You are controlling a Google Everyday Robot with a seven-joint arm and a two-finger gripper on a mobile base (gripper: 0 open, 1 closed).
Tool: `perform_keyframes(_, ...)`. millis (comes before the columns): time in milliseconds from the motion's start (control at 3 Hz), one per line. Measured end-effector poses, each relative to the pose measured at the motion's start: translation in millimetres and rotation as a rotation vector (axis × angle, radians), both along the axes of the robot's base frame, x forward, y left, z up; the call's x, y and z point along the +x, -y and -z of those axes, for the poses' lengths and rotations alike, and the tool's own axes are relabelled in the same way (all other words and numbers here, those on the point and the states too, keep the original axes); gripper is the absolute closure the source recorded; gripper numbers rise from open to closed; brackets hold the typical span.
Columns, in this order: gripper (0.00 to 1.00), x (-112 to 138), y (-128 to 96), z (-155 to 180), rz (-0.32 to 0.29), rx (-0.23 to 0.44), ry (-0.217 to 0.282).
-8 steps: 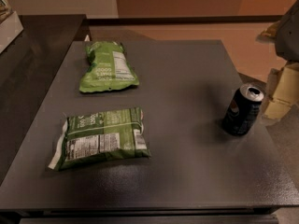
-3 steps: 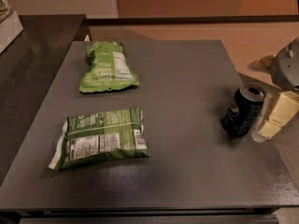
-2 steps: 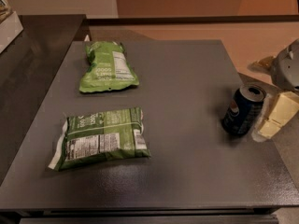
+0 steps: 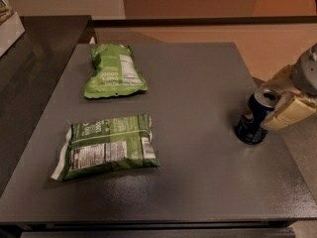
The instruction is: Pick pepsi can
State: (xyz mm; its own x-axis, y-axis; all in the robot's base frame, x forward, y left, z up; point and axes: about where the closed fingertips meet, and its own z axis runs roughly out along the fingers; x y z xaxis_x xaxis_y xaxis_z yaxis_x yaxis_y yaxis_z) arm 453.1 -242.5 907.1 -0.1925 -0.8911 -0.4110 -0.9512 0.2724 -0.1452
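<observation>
The pepsi can (image 4: 253,119) stands near the right edge of the bench (image 4: 198,83). The claw (image 4: 275,101) is partly shut at its right side, flanking the rim. The grasp approach is judged in hand. Closure on the can body is required next, then lifting.

Premises read as an office break area or pantry: plain grey counter (image 4: 198,78), packaged green snack bags (image 4: 115,71), tan floor (image 4: 277,43). A robot claw (image 4: 270,103) sits at the counter's right edge.
</observation>
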Motion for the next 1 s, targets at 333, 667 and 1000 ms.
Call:
perform_keyframes(333,0.64,0.5,-0.6,-4.8,-0.003,0.005,0.004)
perform_keyframes(667,0.87,2.2,-10.3,-16.3,-0.025,0.019,0.013)
perform_keyframes(1000,1.00,9.5,-24.1,-33.0,-0.038,0.014,0.009)
